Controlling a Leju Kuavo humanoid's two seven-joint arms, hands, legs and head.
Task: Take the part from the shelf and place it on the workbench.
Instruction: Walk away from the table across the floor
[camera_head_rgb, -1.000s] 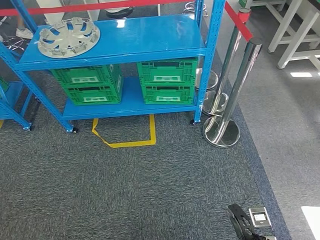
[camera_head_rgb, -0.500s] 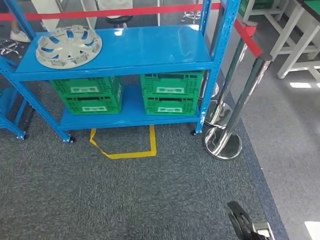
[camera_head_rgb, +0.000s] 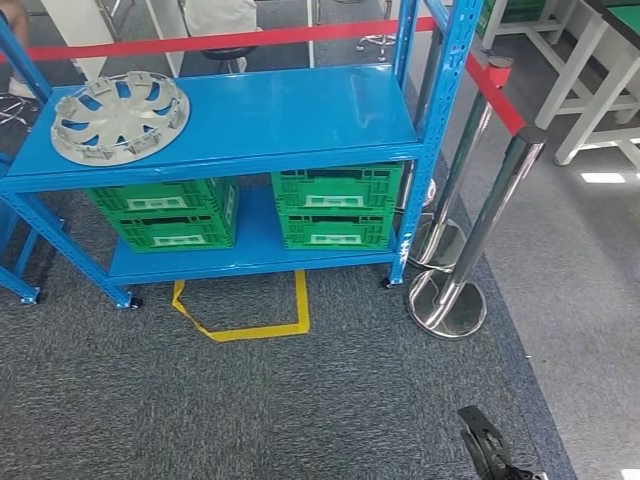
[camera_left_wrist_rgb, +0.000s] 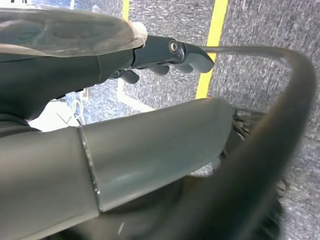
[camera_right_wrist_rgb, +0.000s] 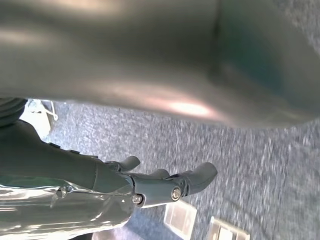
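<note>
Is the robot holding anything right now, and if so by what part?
Nothing. Both the left hand and right hand hang with fingers extended; the hubcap lies on the shelf.

Both hands, left hand (camera_left_wrist_rgb: 166, 52) and right hand (camera_right_wrist_rgb: 158, 185), have dark grey fingers with small silver screws, behind glossy silver-grey covers.

The blue painted-metal shelf rack (camera_head_rgb: 249, 110) has a smooth, faintly glossy top, and the pale grey plastic wheel cover (camera_head_rgb: 119, 116) on it looks matt. The ribbed green plastic crates (camera_head_rgb: 336, 205) below have a dull sheen, while the polished chrome barrier posts (camera_head_rgb: 483, 225) are mirror-bright. The dark grey carpet floor (camera_head_rgb: 302, 400) is rough and matt.
</note>
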